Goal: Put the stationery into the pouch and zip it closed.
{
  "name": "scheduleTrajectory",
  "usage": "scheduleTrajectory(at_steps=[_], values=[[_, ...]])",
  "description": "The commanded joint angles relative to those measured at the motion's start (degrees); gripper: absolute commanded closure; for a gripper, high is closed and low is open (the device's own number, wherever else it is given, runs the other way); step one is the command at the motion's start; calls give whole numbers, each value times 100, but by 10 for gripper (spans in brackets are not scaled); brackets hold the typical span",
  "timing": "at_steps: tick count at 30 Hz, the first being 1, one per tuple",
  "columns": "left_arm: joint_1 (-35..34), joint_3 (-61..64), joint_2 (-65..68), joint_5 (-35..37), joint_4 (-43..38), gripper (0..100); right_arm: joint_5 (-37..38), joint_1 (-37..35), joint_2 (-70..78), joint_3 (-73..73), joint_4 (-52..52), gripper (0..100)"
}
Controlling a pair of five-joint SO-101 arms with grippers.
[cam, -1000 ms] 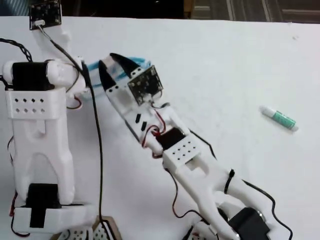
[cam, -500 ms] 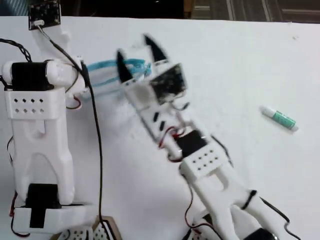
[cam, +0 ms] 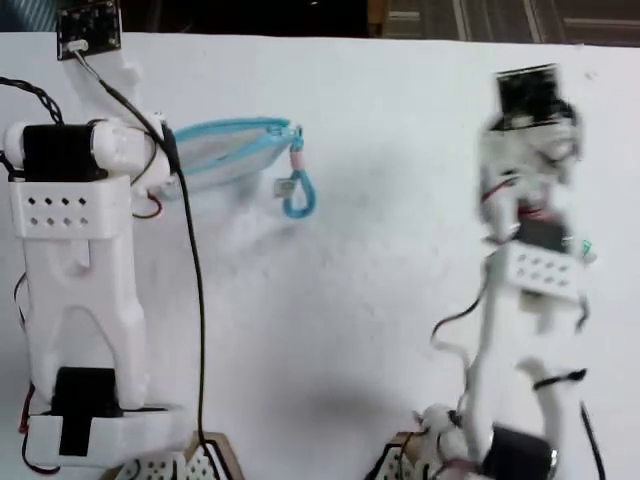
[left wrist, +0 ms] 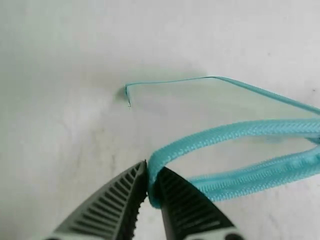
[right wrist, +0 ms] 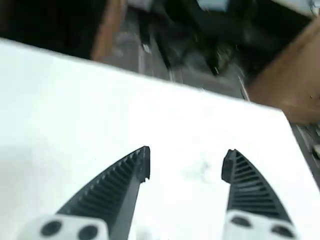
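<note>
A clear pouch with a teal zipper (cam: 232, 148) lies at the back left of the table, its mouth part open. Its blue loop (cam: 297, 196) hangs off the right end. My left gripper (left wrist: 149, 186) is shut on the teal zipper edge of the pouch (left wrist: 235, 131) at its left end. The right arm (cam: 528, 180) stands upright at the right side of the table. My right gripper (right wrist: 186, 165) is open over bare white table, nothing between its fingers. A green bit of the pen (cam: 586, 247) peeks out beside that arm; the rest is hidden.
The table's far edge (right wrist: 150, 75) lies close ahead of the right gripper, with dark room behind. The left arm's body and cable (cam: 75, 260) take up the left side. White tabletop (cam: 380, 300) lies between the arms.
The right arm has swung away from the pouch to the right side of the table and now covers the pen. The pouch's loop is uncovered. The left arm has kept still.
</note>
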Motion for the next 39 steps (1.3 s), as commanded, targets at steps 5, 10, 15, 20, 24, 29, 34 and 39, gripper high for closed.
scheduleTrajectory(at_steps=[5,10,15,20,24,29,34,39], values=[[-31,-88,-40,-26,-18,979,2892,822,1464,-1635,2668,765],[-31,-88,-40,-26,-18,979,4229,919,2360,-2409,3477,768],[-40,-88,-40,-26,-9,979,5011,971,3037,-2954,3486,769],[-40,-88,-22,-26,-26,979,5029,1174,3582,-3138,3486,769],[-40,-79,-22,-26,-26,979,5029,1323,4180,-3262,3459,769],[-31,-79,-13,-26,-35,979,5029,1429,4831,-3710,3459,769],[-31,-79,-13,-26,-35,979,5011,1446,5323,-4123,3477,834],[-31,-79,-13,-26,-35,979,5020,1411,5473,-4167,3486,967]])
